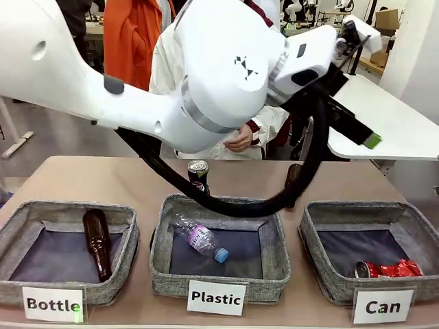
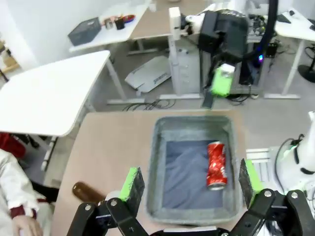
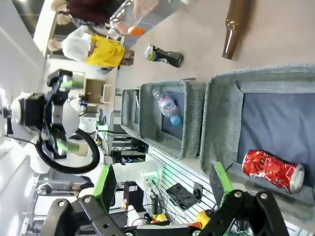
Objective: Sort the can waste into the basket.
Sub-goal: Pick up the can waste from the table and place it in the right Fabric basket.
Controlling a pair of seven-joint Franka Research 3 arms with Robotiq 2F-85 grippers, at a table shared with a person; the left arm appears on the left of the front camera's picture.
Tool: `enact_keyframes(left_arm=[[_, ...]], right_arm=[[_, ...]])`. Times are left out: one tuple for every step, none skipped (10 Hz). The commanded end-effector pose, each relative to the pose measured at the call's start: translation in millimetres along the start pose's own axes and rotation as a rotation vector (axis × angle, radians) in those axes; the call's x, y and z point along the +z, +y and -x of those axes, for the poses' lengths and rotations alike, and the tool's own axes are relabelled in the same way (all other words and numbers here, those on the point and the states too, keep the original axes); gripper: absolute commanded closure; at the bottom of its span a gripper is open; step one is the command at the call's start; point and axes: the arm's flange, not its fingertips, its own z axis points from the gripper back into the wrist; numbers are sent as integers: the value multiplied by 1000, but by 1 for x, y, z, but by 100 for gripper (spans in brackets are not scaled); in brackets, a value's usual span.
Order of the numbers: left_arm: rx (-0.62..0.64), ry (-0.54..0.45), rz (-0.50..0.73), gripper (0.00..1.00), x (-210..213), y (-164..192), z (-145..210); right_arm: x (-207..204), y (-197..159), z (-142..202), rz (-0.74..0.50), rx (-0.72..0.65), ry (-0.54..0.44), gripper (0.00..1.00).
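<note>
The crushed red can lies in the front right of the grey basket labelled "Can". A dark Pepsi can stands upright on the table behind the middle basket. My left arm reaches across to the right, high over the table, one green-padded finger showing. In the left wrist view my left gripper is open and looks down on the basket and the red can. My right gripper is open too, well clear of the basket, red can and Pepsi can.
The "Bottle" basket holds a brown bottle. The "Plastic" basket holds a clear bottle. Another brown bottle lies on the table behind. A person's hand rests at the far side.
</note>
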Motion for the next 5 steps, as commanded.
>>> enact_keyframes(left_arm=[[-104, -59, 96, 0, -46, -25, -3], [-131, -4, 128, 0, -71, -34, -7], [-162, 38, 122, 0, -83, -37, -10], [-157, 44, 135, 0, -87, -34, -11], [-152, 44, 122, 0, -91, -35, -11]], right_arm=[[22, -8, 1, -14, -52, -49, 0], [41, -16, 10, -23, -70, -107, 0], [68, -26, 25, -18, -81, -158, 0], [85, -33, 35, -42, -87, -175, 0], [106, -43, 50, -26, -108, -207, 0]])
